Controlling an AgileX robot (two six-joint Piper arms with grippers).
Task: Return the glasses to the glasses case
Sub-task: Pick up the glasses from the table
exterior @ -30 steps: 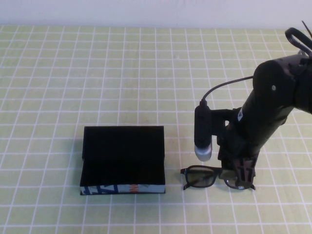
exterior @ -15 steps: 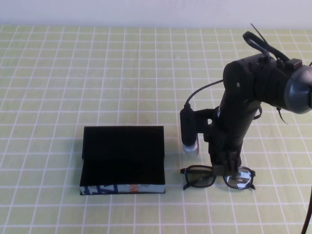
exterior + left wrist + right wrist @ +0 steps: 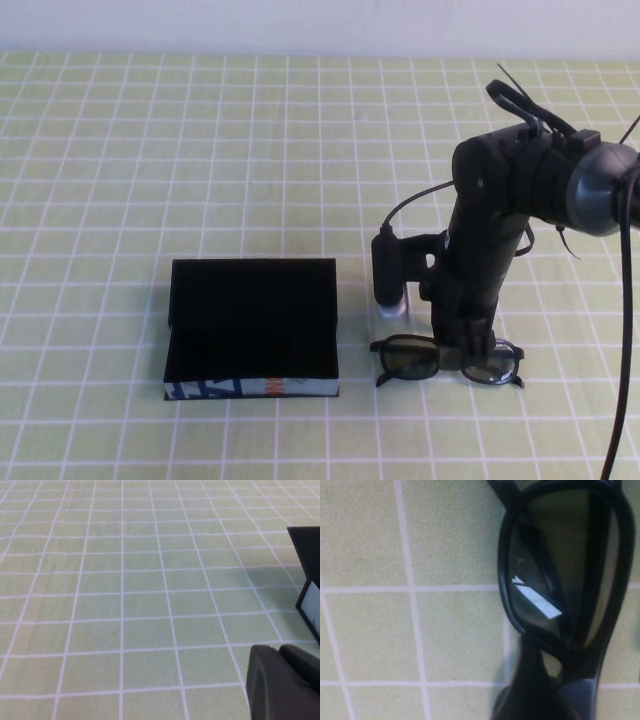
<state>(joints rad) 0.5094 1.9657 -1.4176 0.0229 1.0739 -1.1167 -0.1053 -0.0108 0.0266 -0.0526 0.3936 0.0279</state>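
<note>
glasses [image 3: 445, 360] right of glasses case [image 3: 252, 330] — apart

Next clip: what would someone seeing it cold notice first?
Probably the black right arm reaching down at the table's right, its right gripper open directly over the middle of the glasses, which lie on the green checked cloth. Just to their left sits the glasses case, lid open, nothing visible inside. The left gripper shows only in its wrist view, over bare cloth near the case's edge.

Setting: robot test bench. Table [image 3: 150, 150] covered with green white-gridded cloth; plain pale wall [image 3: 300, 20] behind.
</note>
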